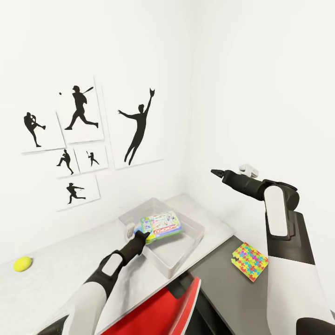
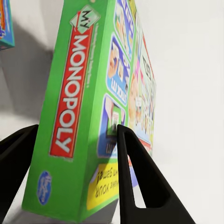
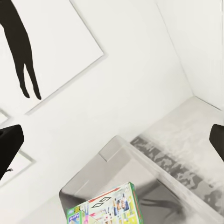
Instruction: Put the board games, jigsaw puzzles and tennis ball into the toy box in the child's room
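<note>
The green Monopoly board game (image 1: pixel 162 224) is held tilted above the pale grey toy box (image 1: pixel 190 235) on the table (image 1: pixel 60 274). My left gripper (image 1: pixel 142 236) is shut on its near end. In the left wrist view the fingers (image 2: pixel 135 177) press both faces of the Monopoly box (image 2: pixel 79 102), and a corner of a blue game box (image 2: pixel 4 23) shows beside it. The tennis ball (image 1: pixel 22 264) rests far left on the table. One jigsaw puzzle (image 1: pixel 250 261) lies on the lower dark section. My right gripper (image 1: pixel 215 172) hovers open high above the box's right, seeing the toy box (image 3: pixel 121 163). The bed is out of view.
White walls meet in a corner just behind the toy box, with black sports-silhouette pictures (image 1: pixel 135 125) on the left wall. A red flat slab (image 1: pixel 163 309) with a white edge sits below the table's front edge near my trunk; I cannot tell what it is.
</note>
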{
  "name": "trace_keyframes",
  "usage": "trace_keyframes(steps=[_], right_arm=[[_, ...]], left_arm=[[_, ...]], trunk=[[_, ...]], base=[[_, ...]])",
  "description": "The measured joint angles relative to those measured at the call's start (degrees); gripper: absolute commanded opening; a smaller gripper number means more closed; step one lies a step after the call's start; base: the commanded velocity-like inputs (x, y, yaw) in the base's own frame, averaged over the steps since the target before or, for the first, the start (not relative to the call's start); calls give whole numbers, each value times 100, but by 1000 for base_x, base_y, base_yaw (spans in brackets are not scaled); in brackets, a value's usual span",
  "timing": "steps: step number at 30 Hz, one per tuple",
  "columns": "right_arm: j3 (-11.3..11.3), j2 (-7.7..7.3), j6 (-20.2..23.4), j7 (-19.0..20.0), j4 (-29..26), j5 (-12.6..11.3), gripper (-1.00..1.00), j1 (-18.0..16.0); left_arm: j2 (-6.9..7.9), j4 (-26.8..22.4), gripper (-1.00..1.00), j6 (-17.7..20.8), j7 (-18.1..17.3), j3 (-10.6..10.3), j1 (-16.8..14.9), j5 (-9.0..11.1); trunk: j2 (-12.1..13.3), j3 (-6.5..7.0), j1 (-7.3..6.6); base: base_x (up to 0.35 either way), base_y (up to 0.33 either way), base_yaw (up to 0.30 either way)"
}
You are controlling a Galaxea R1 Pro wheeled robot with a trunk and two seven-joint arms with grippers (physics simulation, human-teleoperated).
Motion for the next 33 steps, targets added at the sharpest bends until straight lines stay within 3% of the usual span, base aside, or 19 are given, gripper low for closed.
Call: trace_keyframes(steps=[20, 28, 33], right_arm=[[7, 12, 3, -92, -20, 13, 100, 0], [13, 10, 15, -91, -29, 14, 100, 0], [17, 10, 28, -92, -34, 11, 100, 0]], left_arm=[[0, 91, -100, 29, 91, -10, -50, 19], [0, 91, -100, 209, 0, -24, -50, 17], [0, 89, -100, 411, -270, -25, -51, 24]], trunk=[[0, 0, 0], [0, 0, 0], [0, 0, 0]], base=[[0, 0, 0], [0, 0, 0], [0, 0, 0]])
